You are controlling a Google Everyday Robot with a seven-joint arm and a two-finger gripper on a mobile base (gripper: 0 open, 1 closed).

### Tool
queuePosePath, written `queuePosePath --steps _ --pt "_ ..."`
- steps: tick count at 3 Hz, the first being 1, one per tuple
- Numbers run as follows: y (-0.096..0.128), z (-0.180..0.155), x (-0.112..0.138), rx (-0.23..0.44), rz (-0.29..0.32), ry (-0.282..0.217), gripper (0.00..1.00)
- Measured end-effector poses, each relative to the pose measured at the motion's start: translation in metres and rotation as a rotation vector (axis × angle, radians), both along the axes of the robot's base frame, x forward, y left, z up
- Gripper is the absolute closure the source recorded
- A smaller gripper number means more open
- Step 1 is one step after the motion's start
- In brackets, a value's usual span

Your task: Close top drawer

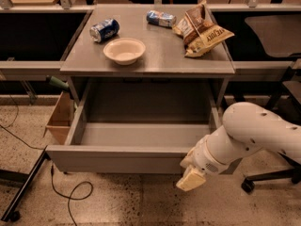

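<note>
The top drawer [117,158] is a wide, deep grey metal drawer with a plain flat front. It stands pulled far out from under the grey cabinet top [155,60] and looks empty inside. My gripper [192,178] hangs at the end of the white arm, right in front of the drawer's front panel near its right end. Its cream-coloured tip points down toward the floor.
On the cabinet top are a white bowl [124,50], a blue can [104,30] lying on its side, a second can [160,18] and brown snack bags [201,28]. A cardboard box [60,118] stands left of the drawer. A cable [66,192] lies on the floor. Chair legs [270,175] are at right.
</note>
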State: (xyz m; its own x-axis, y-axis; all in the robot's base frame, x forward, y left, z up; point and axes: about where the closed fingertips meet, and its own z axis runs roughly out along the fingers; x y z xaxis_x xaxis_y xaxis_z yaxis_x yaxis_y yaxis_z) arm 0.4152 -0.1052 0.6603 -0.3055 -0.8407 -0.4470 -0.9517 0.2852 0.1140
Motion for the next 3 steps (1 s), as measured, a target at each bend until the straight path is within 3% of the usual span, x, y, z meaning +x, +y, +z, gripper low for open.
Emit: queuePosePath --steps 1,2,3 --pt "0.007 0.002 0.014 0.001 0.006 -0.013 0.0" --pt "0.008 -0.003 0.029 -0.007 0.003 -0.012 0.0" --pt "0.026 0.007 0.06 0.002 0.03 -0.045 0.0"
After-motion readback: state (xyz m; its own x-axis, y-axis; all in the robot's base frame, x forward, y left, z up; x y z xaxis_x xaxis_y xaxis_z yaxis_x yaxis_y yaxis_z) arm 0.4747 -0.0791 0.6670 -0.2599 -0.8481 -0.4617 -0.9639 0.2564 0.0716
